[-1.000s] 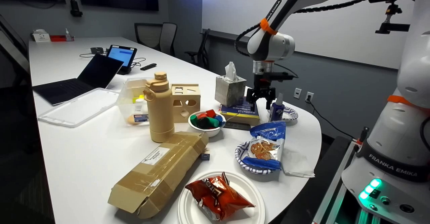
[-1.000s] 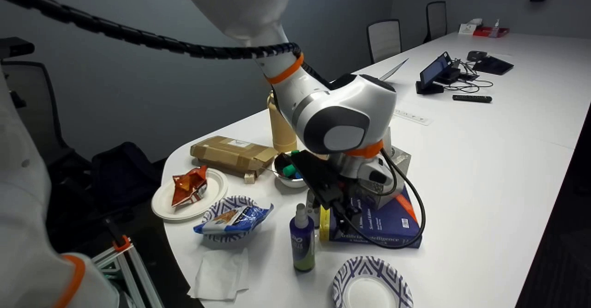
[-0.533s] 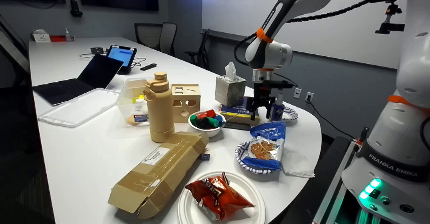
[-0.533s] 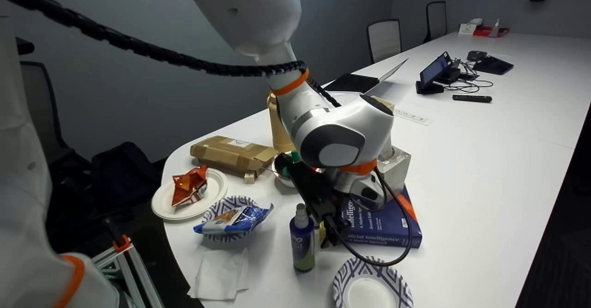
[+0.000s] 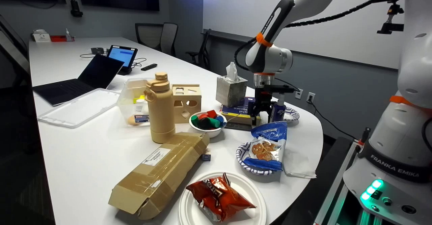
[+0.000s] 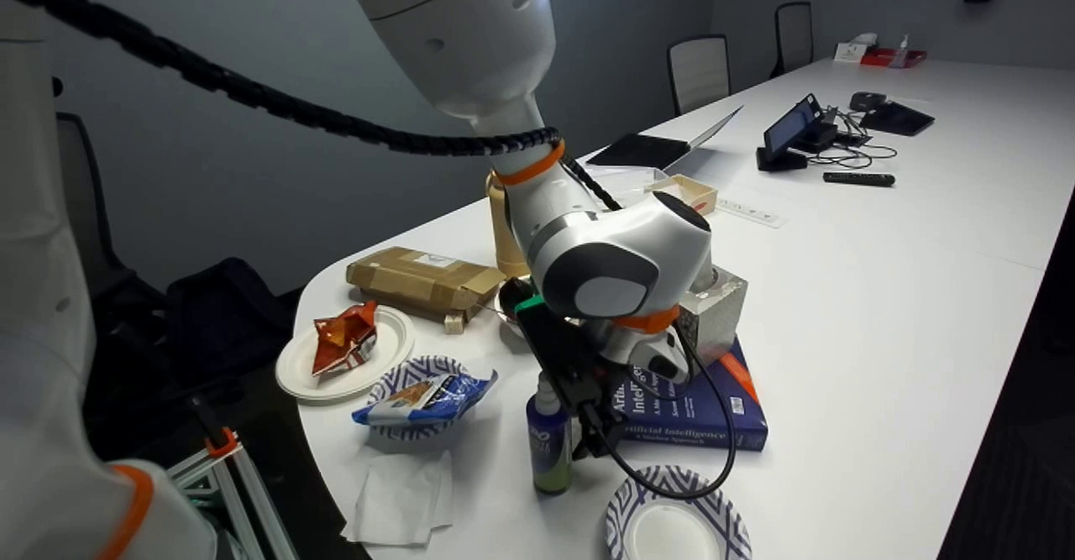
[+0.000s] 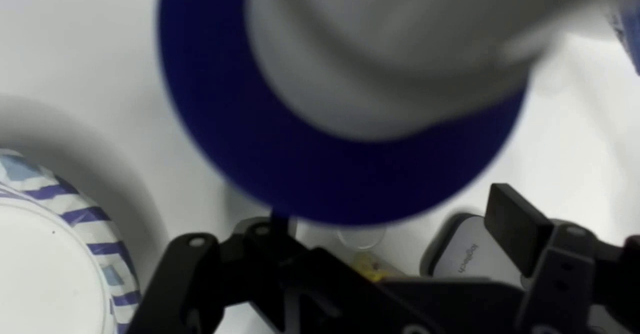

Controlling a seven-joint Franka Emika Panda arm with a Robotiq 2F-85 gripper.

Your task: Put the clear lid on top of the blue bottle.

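— How do you have your claw [image 5: 262,118] set, and why?

— Fingers [image 7: 517,224] wide apart, tips down, nothing gripped. I hold it low and just beside the blue bottle [image 6: 550,447]; whether I touch the bottle, I can't tell. I'd call this lining up before a pinch.

— A pinch on what?

— On what looks like the clear lid [image 7: 361,238]: a faint see-through ring just beside the bottle, right at the edge of its blue shoulder as my wrist sees it. It's too blurred for me to swear to. But if I'm right, that explains the spread: one finger for each side.

— And the bottle, why does it stand there?

— It's upright on the counter [image 6: 882,308], its pale top [image 7: 380,73] uncovered, which suits a lid coming down from above. Its closeness is my worry; a sideways slip could tip it.

— Anything else crowding you?

— A thick blue book [image 6: 689,413] lies near the bottle, so I'd rather not swing wide. A patterned plate [image 6: 663,535] is near the bottle too. Farther from the bottle, a snack packet [image 6: 428,400] rests on a patterned bowl [image 6: 424,368], set aside as food, I suppose, and no part of my job.
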